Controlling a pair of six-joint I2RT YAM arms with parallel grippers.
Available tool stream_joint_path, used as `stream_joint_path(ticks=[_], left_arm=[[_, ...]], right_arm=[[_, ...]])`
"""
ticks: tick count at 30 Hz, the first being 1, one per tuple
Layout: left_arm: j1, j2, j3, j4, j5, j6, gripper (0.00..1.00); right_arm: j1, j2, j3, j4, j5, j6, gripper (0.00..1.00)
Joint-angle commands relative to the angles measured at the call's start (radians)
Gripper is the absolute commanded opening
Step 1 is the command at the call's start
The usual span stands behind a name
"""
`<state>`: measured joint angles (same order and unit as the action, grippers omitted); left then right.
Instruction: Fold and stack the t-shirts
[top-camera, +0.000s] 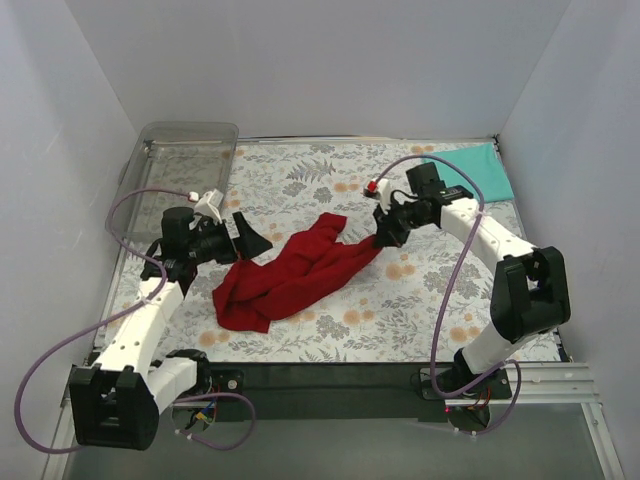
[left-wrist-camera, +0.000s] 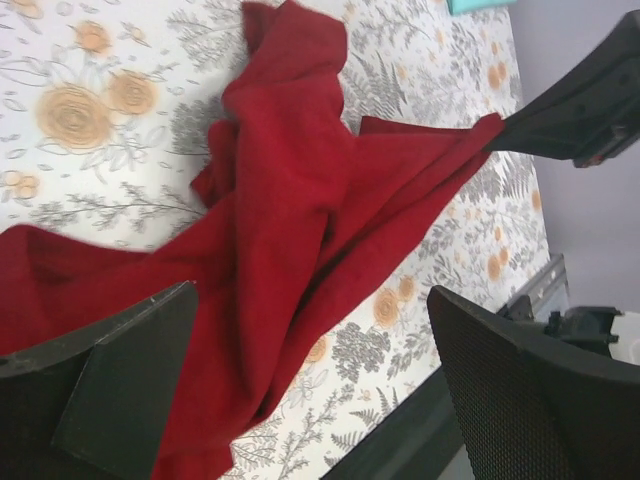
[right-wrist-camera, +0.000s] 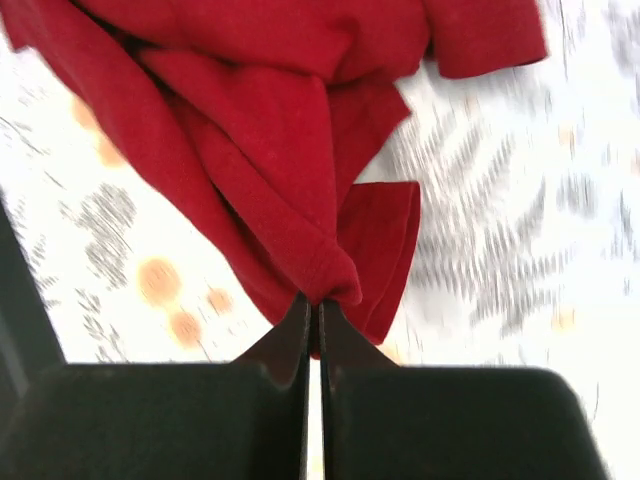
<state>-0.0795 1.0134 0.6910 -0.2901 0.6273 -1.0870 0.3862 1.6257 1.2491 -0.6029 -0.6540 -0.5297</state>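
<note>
Now the right gripper (right-wrist-camera: 312, 306) is clamped on the dark red t-shirt (top-camera: 295, 275) at its three-o'clock end; the left gripper (top-camera: 252, 238), at nine o'clock, has its fingers wide apart.

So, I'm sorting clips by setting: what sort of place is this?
Probably a lab robot workcell, not a home: plain white panels box in a floral-covered table, and the left arm and right arm are bolted at its near edge.

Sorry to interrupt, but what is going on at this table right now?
The right gripper is shut on one edge of the crumpled dark red t-shirt in the middle of the table. The left gripper hovers open near the shirt's other end, holding nothing. The teal t-shirt lies folded flat at the far right corner. Nothing is stacked yet.
</note>
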Motion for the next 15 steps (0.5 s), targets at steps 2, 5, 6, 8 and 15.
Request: stream_joint_path(ticks=[2, 5, 6, 8, 15], left_arm=[[-0.095, 0.093, 0.087, 0.039, -0.030, 0.006, 0.92], [-0.187, 0.223, 0.139, 0.058, -0.083, 0.015, 0.91], [-0.224, 0.284, 0.151, 0.066, -0.095, 0.013, 0.90], [-0.261, 0.352, 0.198, 0.091, -0.118, 0.019, 0.90], [-0.382, 0.669, 0.418, 0.088, -0.219, 0.071, 0.86]], right_arm=[[-0.086, -0.064, -0.154, -0.097, 0.093, -0.156, 0.01], [-0.138, -0.092, -0.220, -0.092, 0.094, -0.168, 0.01], [-0.159, -0.095, -0.237, -0.084, 0.080, -0.168, 0.01], [-0.179, -0.099, -0.252, -0.078, 0.065, -0.168, 0.01], [-0.219, -0.095, -0.303, -0.046, 0.008, -0.156, 0.01]])
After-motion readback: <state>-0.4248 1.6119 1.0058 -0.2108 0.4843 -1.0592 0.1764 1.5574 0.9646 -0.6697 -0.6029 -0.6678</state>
